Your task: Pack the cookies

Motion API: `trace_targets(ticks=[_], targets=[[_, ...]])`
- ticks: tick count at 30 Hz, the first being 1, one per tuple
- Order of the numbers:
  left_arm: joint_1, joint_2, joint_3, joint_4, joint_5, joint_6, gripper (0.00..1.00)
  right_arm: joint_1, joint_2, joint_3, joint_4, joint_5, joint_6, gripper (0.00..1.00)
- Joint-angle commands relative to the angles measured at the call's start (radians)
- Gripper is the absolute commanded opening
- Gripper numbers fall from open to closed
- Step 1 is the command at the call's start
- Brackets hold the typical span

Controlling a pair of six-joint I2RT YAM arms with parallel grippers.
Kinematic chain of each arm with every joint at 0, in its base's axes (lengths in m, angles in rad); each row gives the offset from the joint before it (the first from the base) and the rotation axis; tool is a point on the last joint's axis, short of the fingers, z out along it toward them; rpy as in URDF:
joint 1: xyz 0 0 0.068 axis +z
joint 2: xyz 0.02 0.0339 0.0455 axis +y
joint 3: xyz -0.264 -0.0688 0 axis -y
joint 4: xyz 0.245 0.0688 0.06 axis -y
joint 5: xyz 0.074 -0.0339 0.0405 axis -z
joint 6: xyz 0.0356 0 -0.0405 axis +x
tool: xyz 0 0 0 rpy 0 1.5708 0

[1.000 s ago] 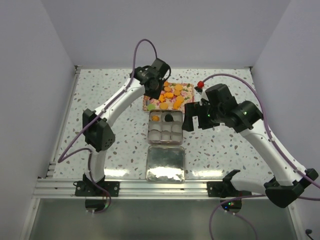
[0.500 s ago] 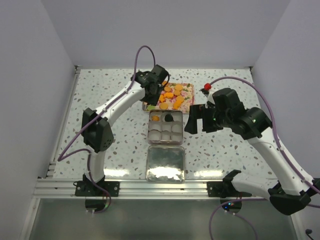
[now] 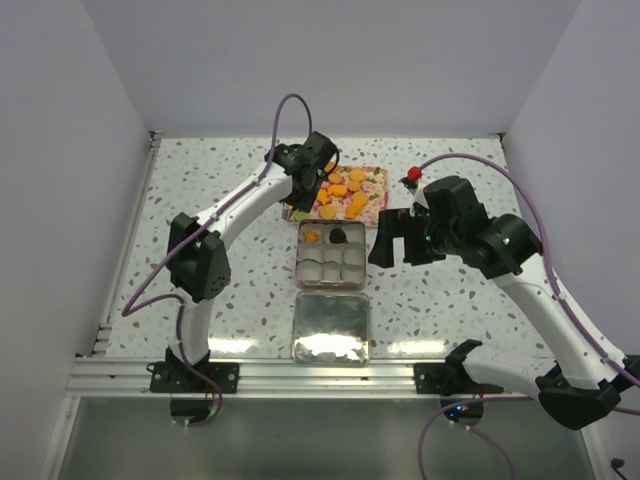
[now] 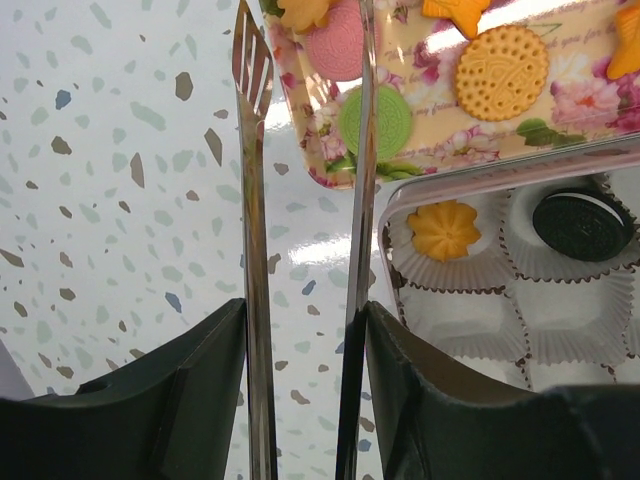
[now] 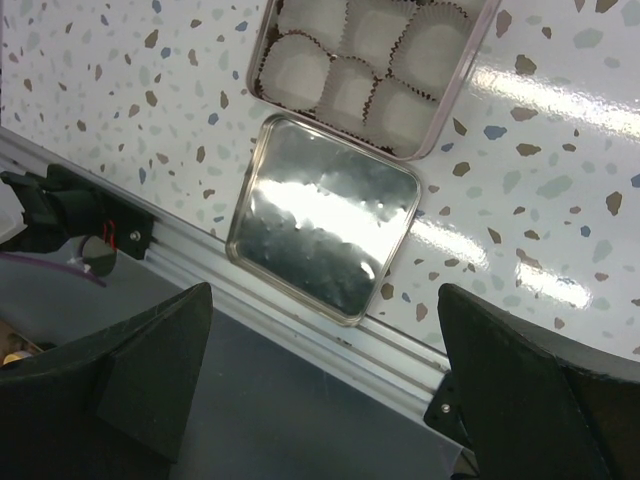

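Several cookies (image 3: 345,192), mostly orange with some pink and green, lie on a floral tray (image 3: 374,172). My left gripper (image 3: 306,188) hovers over the tray's left end, its thin metal blades open and empty. In the left wrist view (image 4: 305,25) a pink cookie (image 4: 335,45) and a green cookie (image 4: 375,120) lie at the blades' far end. The square tin (image 3: 330,287) holds an orange cookie (image 3: 312,237) and a black cookie (image 3: 338,236). My right gripper (image 3: 388,240) is wide open and empty, raised to the right of the tin.
The tin's shiny lid (image 3: 331,328) lies face down near the table's front edge, below the tin; it shows in the right wrist view (image 5: 320,230) beside the tin's empty paper cups (image 5: 300,70). The aluminium rail (image 3: 300,372) runs along the front.
My right arm has barely moved. My left gripper has shifted slightly at the tray's left end.
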Motion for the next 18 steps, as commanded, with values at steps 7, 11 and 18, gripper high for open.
trace_targets(ticks=[7,11,18], targets=[[0.028,0.062,0.074,0.042,-0.018,0.048,0.53,-0.003,0.015,0.015,0.008,0.000,0.008,0.99],[0.033,0.078,0.083,0.045,-0.012,0.048,0.52,-0.003,0.021,0.016,0.008,0.007,0.005,0.99],[0.034,0.091,0.077,0.048,-0.011,0.048,0.45,-0.005,0.035,0.027,0.005,0.016,-0.005,0.99]])
